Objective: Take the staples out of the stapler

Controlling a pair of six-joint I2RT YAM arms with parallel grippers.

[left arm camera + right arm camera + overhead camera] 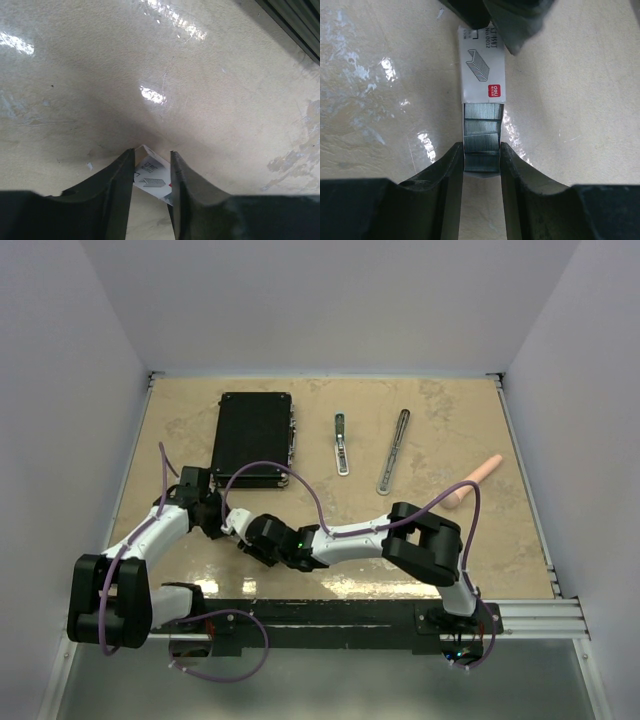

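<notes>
your right gripper (481, 152) is clenched on the near end of the short silvery-grey ribbed strips of joined staples (481, 131). your left gripper (151, 159) is clenched on the small white cardboard box with a red mark (482, 75) that those strips stick out of. the two meet low over the beige marbled tabletop (450, 420), left of centre and near the arm bases. the slim silver-grey metal stapler (341, 445) lies well apart from them toward the far side, as two narrow bars side by side, with no gripper on it. the main risk, as i judge it, is the strips themselves. joined staples break easily, so if your arms move out of line with the box, a strip could snap or twist and scatter pieces on the table. only the near strips sit between your right fingers, so those farther in could slide out and drop. the thin box could also buckle or slip in your left fingers. only the right wrist view shows the staples, but both wrist views show the box's print and the left fingers on its far end. the left wrist view shows just a corner of the box between its own fingers. only the top view shows the stapler, the whole flat black rectangular case (255, 440) and the pinkish cylinder (475, 482), though the arms cover the meeting point there.
</notes>
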